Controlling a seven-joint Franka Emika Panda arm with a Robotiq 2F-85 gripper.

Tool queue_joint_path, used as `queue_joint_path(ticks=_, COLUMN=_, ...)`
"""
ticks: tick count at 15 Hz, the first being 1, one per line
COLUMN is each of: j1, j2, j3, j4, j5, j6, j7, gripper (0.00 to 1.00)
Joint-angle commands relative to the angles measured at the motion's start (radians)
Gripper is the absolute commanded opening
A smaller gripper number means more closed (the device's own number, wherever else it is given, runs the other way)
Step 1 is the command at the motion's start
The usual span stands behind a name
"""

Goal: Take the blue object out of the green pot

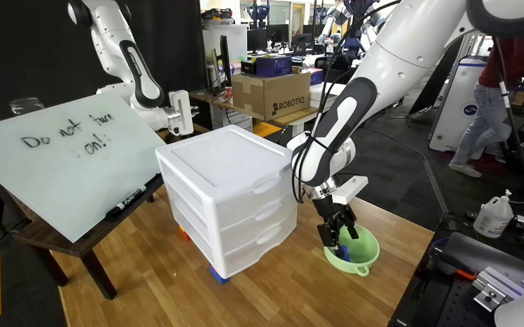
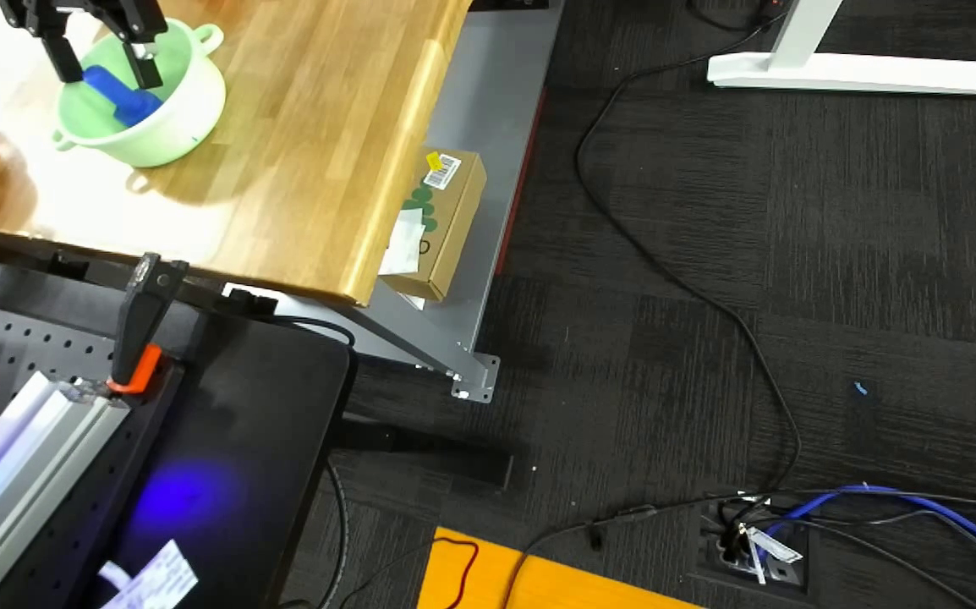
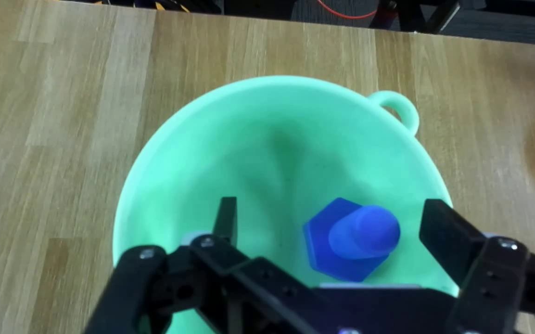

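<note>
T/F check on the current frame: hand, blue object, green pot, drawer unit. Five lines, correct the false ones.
1. In the wrist view, the hand is open, with gaps on both sides of the blue object. True.
2. The green pot stands on the wooden table. True.
3. The blue object lies outside the green pot. False: it is inside the green pot.
4. The white drawer unit stands apart from the green pot. True.
5. The hand is touching the white drawer unit. False: it is at the green pot, clear of the white drawer unit.
</note>
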Motion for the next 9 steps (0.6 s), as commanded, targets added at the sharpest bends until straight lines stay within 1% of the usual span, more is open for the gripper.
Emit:
queue_joint_path(ticks=1, j1=-0.004, j2=0.005, j3=0.003, j4=0.014, j5=-0.022, j6=-0.009, j7=0.006, gripper=1.00)
queue_joint_path(ticks=2, j1=-0.008, j2=0.005, j3=0.006, j4=0.015, j5=-0.018, j6=-0.014, j7=-0.003, gripper=0.90)
queue_joint_path(ticks=3, j1=-0.010, j2=0.006, j3=0.007, j4=0.017, j5=-0.016, j6=-0.019, j7=-0.010, gripper=0.74)
queue_joint_path(ticks=9, j1=-0.014, j2=0.005, j3=0.007, j4=0.020, j5=-0.014, j6=-0.026, j7=-0.017, gripper=0.31)
